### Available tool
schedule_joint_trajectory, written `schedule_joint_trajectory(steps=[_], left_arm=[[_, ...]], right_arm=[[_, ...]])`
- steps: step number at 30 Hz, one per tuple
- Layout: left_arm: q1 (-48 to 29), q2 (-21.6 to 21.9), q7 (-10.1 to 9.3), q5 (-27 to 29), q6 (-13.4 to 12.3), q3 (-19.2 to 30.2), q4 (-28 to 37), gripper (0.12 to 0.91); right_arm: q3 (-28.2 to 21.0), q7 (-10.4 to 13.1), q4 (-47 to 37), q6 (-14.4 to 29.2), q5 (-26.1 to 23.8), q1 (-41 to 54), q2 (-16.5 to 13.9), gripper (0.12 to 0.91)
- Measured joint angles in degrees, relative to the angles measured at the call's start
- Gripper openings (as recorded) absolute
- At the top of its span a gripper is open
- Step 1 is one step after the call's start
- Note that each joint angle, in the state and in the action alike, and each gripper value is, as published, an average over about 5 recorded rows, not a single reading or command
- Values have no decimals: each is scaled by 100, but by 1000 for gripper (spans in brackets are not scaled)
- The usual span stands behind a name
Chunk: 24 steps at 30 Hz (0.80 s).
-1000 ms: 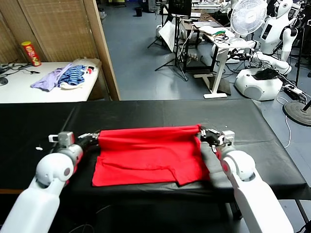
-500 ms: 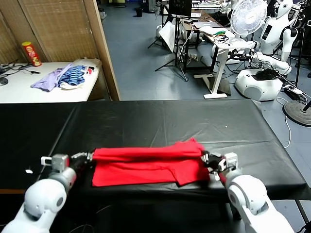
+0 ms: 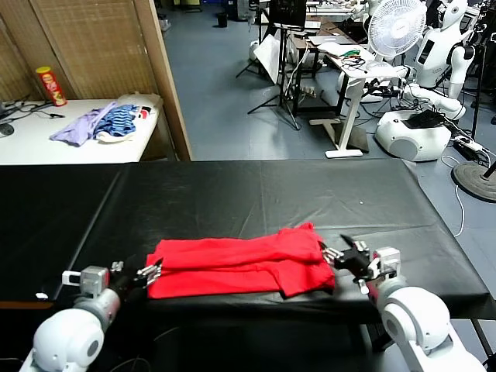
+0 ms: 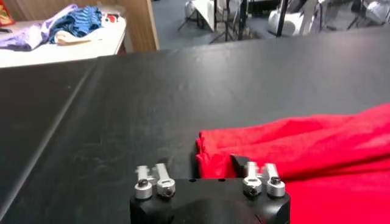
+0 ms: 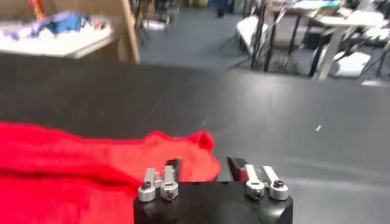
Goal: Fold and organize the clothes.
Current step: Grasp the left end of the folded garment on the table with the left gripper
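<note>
The clothes are one red T-shirt (image 3: 240, 260), lying folded into a long band near the front edge of the black table (image 3: 256, 194). My left gripper (image 3: 151, 271) stands open at the shirt's left end. In the left wrist view the shirt's bunched edge (image 4: 292, 149) lies just ahead of the left gripper (image 4: 204, 167), and nothing is gripped. My right gripper (image 3: 345, 252) stands open at the shirt's right end. In the right wrist view the shirt's corner (image 5: 183, 155) reaches in between the spread fingers of the right gripper (image 5: 205, 165) and is not pinched.
A white side table (image 3: 31, 143) at the back left holds a lavender garment (image 3: 77, 124), a blue striped garment (image 3: 116, 120) and a chips can (image 3: 49, 84). A wooden partition (image 3: 163, 77) stands beside it. Desks, a fan (image 3: 395, 27) and other robots stand beyond the table.
Both grippers pulled the shirt's far edge toward the table's front, folding it over. They then opened and let the shirt go, and it settled flat.
</note>
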Motion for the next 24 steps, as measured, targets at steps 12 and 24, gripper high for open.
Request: schedule_joint_trajectory(steps=[12, 24], left_arm=[[-1034, -453, -9, -411, -78, 380, 988, 794], [-1065, -514, 2, -443, 73, 376, 1362, 295]], right_arm=[[-685, -213, -1536, 369, -397, 969, 593, 758], [-896, -77, -1781, 631, -791, 939, 857, 182]])
